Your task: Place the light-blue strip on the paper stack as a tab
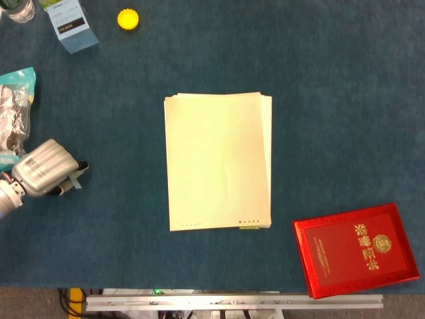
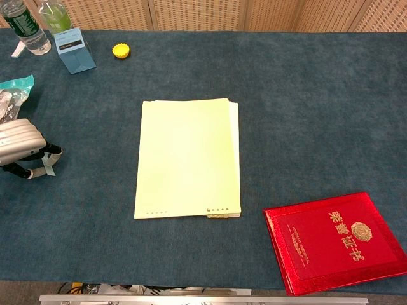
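Over by the left edge of the worktop (image 1: 319, 80), sitting low and curled over: the left hand (image 1: 41, 169), with the light-blue strip (image 1: 77, 178) pinched at its fingertips and poking out toward the middle. Looks like a fingertip pinch rather than a full grab, probably so most of the strip stays free to be laid down flat later. Same story from the chest view, left hand (image 2: 20, 148) tucked at the left edge, strip (image 2: 49, 164) dangling just beyond the pale fingertips, seemingly just clear of the cloth, though hard to be sure. Well apart from all that, dead centre on the worktop: the paper stack (image 1: 219, 161), squared up with its long edges running front to back, sheets slightly fanned along the right side. Handy, since the left long edge faces the hand directly, so that side seems the natural spot for a tab. Still a good stretch of bare blue cloth to cross, so the task reads as barely under way: pickup done, carry and placement not. No sign of the right hand in either view. Off near the front right corner, a red booklet (image 1: 356, 249); up in the back left corner, a small blue box (image 1: 70, 24) and a yellow cap (image 1: 128, 18), all out of the path.
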